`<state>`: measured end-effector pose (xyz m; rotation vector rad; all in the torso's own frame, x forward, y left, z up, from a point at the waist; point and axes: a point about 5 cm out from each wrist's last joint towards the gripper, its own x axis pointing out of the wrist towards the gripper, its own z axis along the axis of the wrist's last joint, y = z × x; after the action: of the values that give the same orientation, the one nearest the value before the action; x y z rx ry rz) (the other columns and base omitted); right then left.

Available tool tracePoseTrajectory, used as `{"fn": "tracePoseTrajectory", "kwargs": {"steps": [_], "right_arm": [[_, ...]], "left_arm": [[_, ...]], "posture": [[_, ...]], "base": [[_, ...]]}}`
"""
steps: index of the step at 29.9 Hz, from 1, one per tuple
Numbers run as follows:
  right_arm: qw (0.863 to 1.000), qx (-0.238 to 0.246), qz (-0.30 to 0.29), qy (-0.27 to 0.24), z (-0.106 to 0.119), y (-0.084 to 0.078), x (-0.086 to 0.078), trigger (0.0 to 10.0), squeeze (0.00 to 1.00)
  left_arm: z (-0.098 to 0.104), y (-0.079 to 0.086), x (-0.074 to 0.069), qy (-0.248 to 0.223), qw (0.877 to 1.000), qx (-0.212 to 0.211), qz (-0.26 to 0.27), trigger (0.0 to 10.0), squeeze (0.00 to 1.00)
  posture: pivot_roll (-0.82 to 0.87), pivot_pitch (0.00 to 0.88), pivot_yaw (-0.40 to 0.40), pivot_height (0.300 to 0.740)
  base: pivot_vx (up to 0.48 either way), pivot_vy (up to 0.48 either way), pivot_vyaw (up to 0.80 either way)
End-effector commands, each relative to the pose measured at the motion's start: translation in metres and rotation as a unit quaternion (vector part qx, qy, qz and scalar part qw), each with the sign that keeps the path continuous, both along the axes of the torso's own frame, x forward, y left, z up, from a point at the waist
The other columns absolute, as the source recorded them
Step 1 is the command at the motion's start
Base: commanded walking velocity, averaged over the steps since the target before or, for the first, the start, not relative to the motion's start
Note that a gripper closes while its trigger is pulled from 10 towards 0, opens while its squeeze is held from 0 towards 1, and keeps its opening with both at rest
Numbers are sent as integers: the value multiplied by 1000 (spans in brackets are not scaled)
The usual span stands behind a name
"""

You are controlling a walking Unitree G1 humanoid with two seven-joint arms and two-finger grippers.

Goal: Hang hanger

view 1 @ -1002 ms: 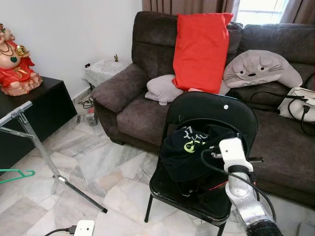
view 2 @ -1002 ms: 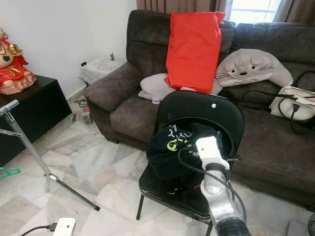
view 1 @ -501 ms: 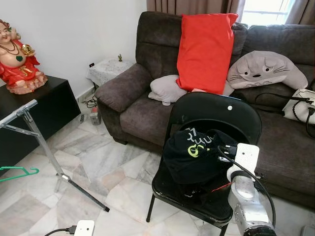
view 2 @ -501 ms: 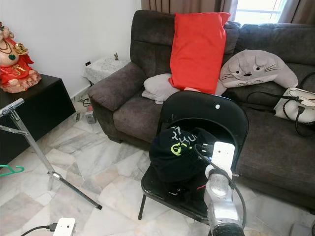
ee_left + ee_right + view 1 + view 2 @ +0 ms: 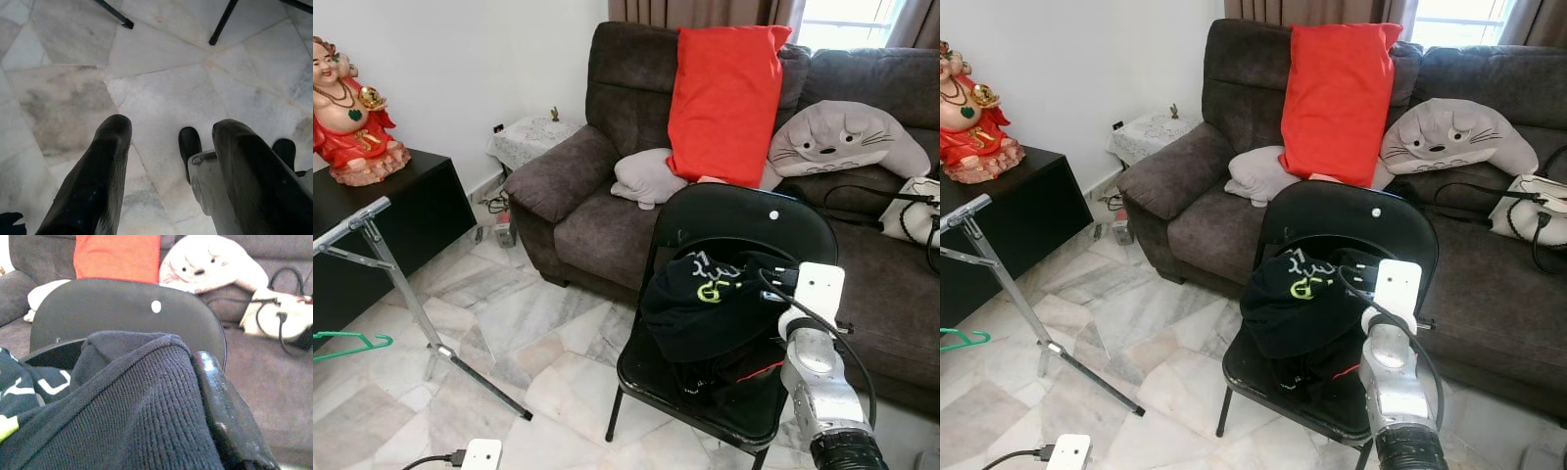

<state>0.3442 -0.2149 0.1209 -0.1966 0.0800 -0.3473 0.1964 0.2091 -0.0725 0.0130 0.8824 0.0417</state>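
One dark garment (image 5: 705,308) sits heaped on the black folding chair (image 5: 744,211), and my right gripper (image 5: 195,396) is pushed into its right edge; in my right wrist view one black finger (image 5: 222,416) lies along the knit cloth while the other is buried under the folds, so I judge I am pinching fabric, though I cannot tell how firm the hold is. To do this well, I should gather a thick fold and lift slowly, watching that the cloth does not catch on the chair back at about twelve o'clock from my wrist. The green hanger (image 5: 347,344) is well apart, at nine o'clock above the floor, beside the slanted metal rack leg (image 5: 401,294). My left gripper (image 5: 166,147) hangs idle over the marble floor (image 5: 161,93) with its fingers spread apart and empty. I should keep my left gripper, whose white top (image 5: 481,454) and cable show at seven o'clock, out of the way when I turn towards the hanger.
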Motion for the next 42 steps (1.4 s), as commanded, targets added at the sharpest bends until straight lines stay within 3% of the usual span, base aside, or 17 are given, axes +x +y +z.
{"fn": "tracePoseTrajectory", "kwargs": {"steps": [1, 10, 21, 26, 29, 30, 31, 32, 34, 35, 36, 38, 42], "right_arm": [[998, -31, 19, -43, 20, 10, 5, 10000, 0], [997, -61, 13, -40, 19, 8, 2, 10000, 0], [988, -140, 6, -66, 40, 3, 8, 10000, 0], [971, -213, 23, -102, 63, 14, 15, 10000, 0], [948, -285, 38, -139, 85, 27, 19, 10000, 0], [928, -329, 51, -166, 96, 38, 20, 10000, 0], [928, -329, 51, -166, 96, 38, 20, 10000, 0], [903, -374, 70, -198, 109, 51, 18, 10000, 0], [869, -404, 127, -254, 126, 78, 13, 10000, 0], [858, -404, 156, -277, 132, 90, 9, 10000, 0], [834, -369, 246, -329, 143, 121, -3, 10000, 0], [815, -358, 291, -351, 147, 135, -13, 10000, 0], [797, -324, 373, -348, 141, 156, -25, 10000, 0]], "left_arm": [[-3, 5, -6, 13, 1000, 9, 4, 10000, 0], [-2, 5, -6, 16, 1000, 10, 4, 10000, 0], [-2, 5, -5, 15, 1000, 9, 4, 10000, 0], [-2, 6, -5, 15, 1000, 10, 3, 10000, 0], [-2, 6, -5, 15, 1000, 10, 2, 10000, 0], [-2, 6, -5, 15, 1000, 9, 2, 10000, 0], [-2, 6, -5, 15, 1000, 9, 2, 10000, 0], [-2, 6, -5, 15, 1000, 9, 2, 10000, 0], [-2, 6, -5, 14, 1000, 9, 2, 10000, 0], [-2, 6, -5, 14, 1000, 9, 2, 10000, 0], [-2, 6, -5, 14, 1000, 10, 3, 10000, 0], [-2, 5, -5, 15, 1000, 10, 3, 10000, 0], [-2, 5, -5, 15, 1000, 9, 3, 10000, 0]], "posture": [[-39, 0, 87, 740], [-36, 0, 87, 740], [-37, 0, 88, 740], [-43, 0, 91, 740], [-44, 0, 91, 740], [-44, 0, 91, 740], [-44, 0, 91, 740], [-40, 0, 89, 740], [-40, 0, 89, 740], [-40, 0, 89, 740], [-41, 0, 88, 740], [-40, 0, 88, 740], [-45, 0, 87, 740]], "base": [[0, 0, 788], [0, 0, 788], [0, 0, 788], [0, 0, 788], [0, 0, 788], [0, 0, 788], [0, 0, 788], [0, 0, 788], [0, 0, 788], [0, 0, 788], [0, 0, 781], [0, 0, 781], [0, 0, 775]]}}
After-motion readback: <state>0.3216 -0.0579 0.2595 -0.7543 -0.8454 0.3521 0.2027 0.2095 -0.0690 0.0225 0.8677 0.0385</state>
